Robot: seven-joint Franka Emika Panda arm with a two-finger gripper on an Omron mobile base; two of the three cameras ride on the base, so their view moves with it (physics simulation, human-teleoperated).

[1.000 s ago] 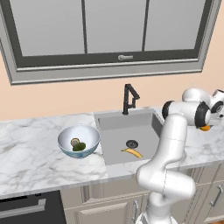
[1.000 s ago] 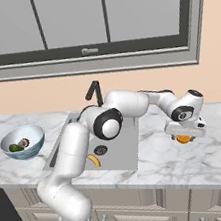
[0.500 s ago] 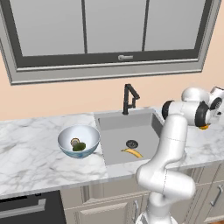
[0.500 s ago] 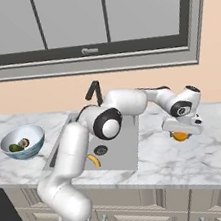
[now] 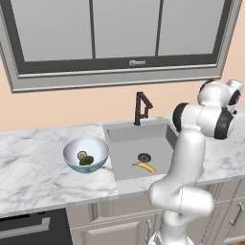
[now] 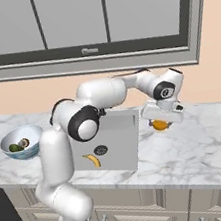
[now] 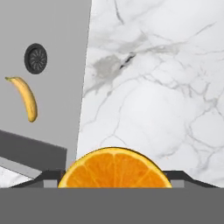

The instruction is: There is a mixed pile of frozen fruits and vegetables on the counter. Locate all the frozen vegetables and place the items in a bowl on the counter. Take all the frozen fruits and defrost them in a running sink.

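Note:
My gripper (image 6: pixel 162 120) is shut on the orange round fruit (image 6: pixel 159 124), holding it a little above the marble counter (image 6: pixel 209 142) just right of the sink (image 6: pixel 117 131). In the hand view the orange fruit (image 7: pixel 113 168) sits between the dark fingertips (image 7: pixel 47 176), with the counter (image 7: pixel 162 87) below and the sink (image 7: pixel 57 100) to the left. The banana (image 5: pixel 144 166) lies in the basin near the drain (image 5: pixel 144 157); the hand view also has this banana (image 7: pixel 26 98). The bowl (image 5: pixel 86 168) holds the green vegetable (image 5: pixel 87 161) and the mushroom (image 5: pixel 82 155).
A tall black faucet (image 5: pixel 140 106) stands behind the basin, with a wide window above it. The arm's white links (image 5: pixel 189 158) rise in front of the sink's right side. Beige cabinets run under the counter, and a dark appliance (image 5: pixel 28 229) is at lower left.
The gripper has carried the orange fruit left and a little up over the counter, toward the sink's right edge. The banana and the bowl's contents have not moved.

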